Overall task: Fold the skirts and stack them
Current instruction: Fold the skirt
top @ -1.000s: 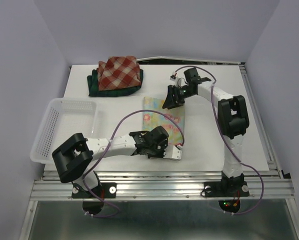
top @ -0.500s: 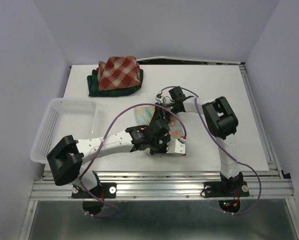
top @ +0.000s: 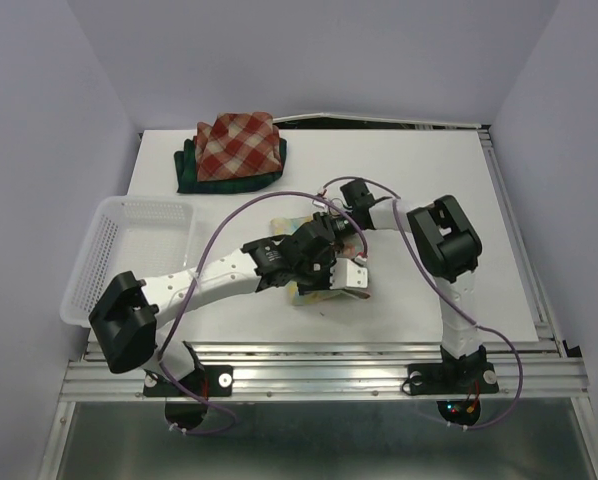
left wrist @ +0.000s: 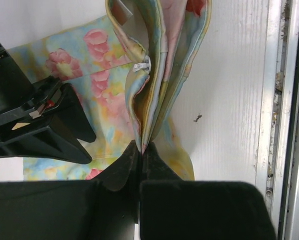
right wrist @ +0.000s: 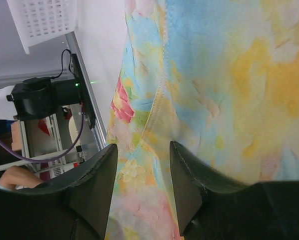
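Note:
The pastel flowered skirt (top: 285, 222) lies bunched at mid-table, mostly hidden under both grippers. My left gripper (left wrist: 141, 148) is shut on a doubled fold of that skirt (left wrist: 159, 60), whose edge stands up from the jaws; from above the left gripper (top: 317, 272) sits over the cloth. My right gripper (right wrist: 142, 150) hovers open right over the same skirt (right wrist: 229, 75), its fingers apart with cloth below them; from above it (top: 325, 228) is just behind the left one. The red-and-cream plaid skirt (top: 239, 143) rests folded on the dark green plaid skirt (top: 192, 176) at the back left.
A white mesh basket (top: 114, 255) stands at the table's left edge, also seen in the right wrist view (right wrist: 44, 20). The metal rail (top: 329, 355) runs along the front edge. The right arm's fingers (left wrist: 54, 130) show dark at the left of the left wrist view.
The left gripper carried the skirt's near edge backward, so the flat skirt is now bunched. The right gripper came from the far side down to the skirt and has narrowed a little.

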Motion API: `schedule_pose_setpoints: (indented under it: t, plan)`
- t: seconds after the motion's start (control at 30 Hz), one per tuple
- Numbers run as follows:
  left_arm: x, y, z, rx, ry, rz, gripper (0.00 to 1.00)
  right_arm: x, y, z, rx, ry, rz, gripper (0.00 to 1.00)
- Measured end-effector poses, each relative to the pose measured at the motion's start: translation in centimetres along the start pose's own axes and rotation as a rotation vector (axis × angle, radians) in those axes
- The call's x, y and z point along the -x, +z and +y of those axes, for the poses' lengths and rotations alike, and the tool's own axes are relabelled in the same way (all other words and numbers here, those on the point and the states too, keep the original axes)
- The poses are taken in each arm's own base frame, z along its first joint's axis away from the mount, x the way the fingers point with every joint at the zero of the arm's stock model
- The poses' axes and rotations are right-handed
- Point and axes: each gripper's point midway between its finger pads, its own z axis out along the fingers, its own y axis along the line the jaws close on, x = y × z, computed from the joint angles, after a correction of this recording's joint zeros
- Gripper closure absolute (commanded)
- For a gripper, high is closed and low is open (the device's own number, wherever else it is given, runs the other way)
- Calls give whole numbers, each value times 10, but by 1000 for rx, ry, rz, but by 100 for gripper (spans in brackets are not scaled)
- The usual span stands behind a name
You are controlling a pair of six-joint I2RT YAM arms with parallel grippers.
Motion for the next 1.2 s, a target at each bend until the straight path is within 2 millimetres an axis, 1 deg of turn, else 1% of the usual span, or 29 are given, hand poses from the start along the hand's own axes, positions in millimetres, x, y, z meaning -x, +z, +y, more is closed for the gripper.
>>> schedule_pose_setpoints:
  t: [0.07,0.17,0.33,0.43,0.6,0.7,0.77,0.83,0.9,1.1,1.13,1.2]
  plan:
    - [1,-3,-3,-12,8,-5,100,2,-3,1,-21,-7,-1,47]
    - [2,-7,-7,-32,17,-15,100,9,-7,9,-38,-25,-9,47]
    - [5,-10,-14,-64,34,-32,100,24,-13,29,-33,-63,-35,46]
    - [5,-11,-16,-75,40,-35,100,29,-12,39,-15,-63,-42,47]
    - [4,-11,-17,-82,43,-32,100,29,2,58,33,-41,-31,47]
    - [4,-12,-17,-81,43,-33,100,29,17,72,82,-37,-23,46]
    - [5,-12,-17,-81,43,-34,100,29,26,77,113,-36,-20,47]
    - [4,-12,-17,-81,42,-34,100,28,35,76,130,-26,-15,48]
    - [5,-12,-17,-80,43,-34,100,26,44,71,133,-13,-7,51]
    - [7,-17,-15,-62,47,-42,100,12,64,33,88,54,20,55]
    - [7,-19,-13,-54,48,-44,100,10,65,29,91,65,27,56]
    - [7,-22,-9,-39,48,-45,100,8,66,28,95,67,31,56]
